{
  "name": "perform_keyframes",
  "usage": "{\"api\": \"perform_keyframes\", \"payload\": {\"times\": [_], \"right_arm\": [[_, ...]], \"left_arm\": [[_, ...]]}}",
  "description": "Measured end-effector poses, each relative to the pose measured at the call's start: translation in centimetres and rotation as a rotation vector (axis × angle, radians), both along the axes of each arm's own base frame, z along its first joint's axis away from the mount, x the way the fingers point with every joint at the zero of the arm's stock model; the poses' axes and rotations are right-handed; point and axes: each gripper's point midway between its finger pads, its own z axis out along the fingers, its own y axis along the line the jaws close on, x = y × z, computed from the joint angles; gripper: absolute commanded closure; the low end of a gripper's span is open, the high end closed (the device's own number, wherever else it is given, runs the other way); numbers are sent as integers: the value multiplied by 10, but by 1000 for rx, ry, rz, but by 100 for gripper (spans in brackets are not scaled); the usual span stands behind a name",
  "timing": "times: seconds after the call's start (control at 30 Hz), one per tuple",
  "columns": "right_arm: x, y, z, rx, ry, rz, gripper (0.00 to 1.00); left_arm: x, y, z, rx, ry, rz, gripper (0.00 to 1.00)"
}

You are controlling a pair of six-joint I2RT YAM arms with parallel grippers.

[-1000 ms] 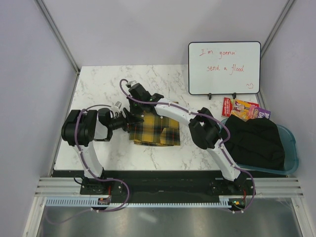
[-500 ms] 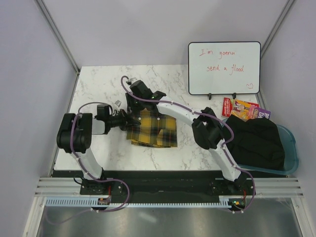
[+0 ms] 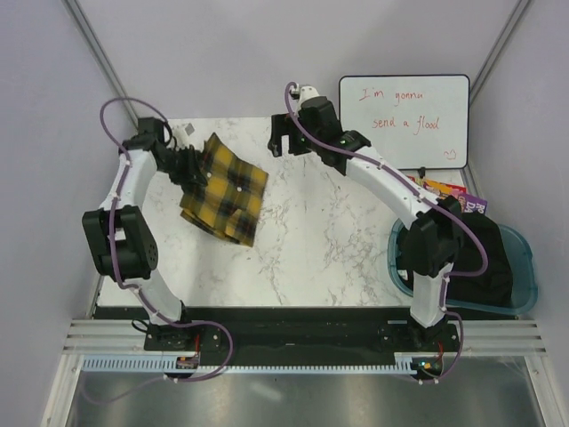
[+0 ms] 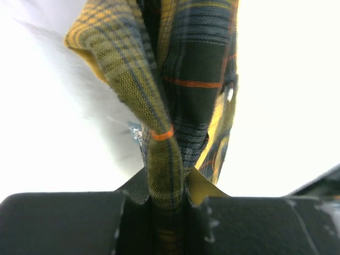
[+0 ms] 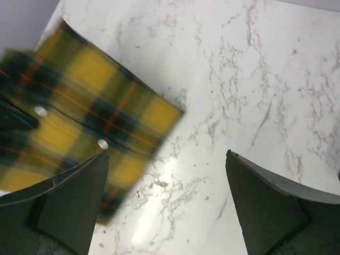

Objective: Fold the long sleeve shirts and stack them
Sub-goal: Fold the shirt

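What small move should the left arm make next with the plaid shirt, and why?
Probably lower the folded plaid shirt flat onto the table at its far-left part, then open the jaws. The left gripper is shut on a bunched edge of the fabric. The right gripper is open, holds nothing and is apart from the shirt, so it offers no support.

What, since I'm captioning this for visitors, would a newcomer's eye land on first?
The folded yellow-and-black plaid shirt stands out at the table's far left, with a bunched edge pinched in the left fingers. Next comes the whiteboard with red handwriting at the far right. The right fingers are spread open and empty above the marble table near the back.
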Motion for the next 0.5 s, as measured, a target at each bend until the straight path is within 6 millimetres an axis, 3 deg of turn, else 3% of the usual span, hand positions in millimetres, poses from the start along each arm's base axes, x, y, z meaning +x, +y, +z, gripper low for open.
{"api": "perform_keyframes", "payload": {"times": [0.2,0.3,0.4,0.5], "right_arm": [[-9,-28,-19,-58,26,-12,2],[-10,-41,-35,-89,53,-19,2],[-10,-55,-48,-107,81,-32,2],[-8,-66,-60,-113,109,-43,2]], "left_arm": [[44,72,91,425,-216,-60,98],[56,102,122,641,-288,-50,98],[58,106,118,799,-298,-67,98],[48,81,68,907,-250,-160,98]]}}
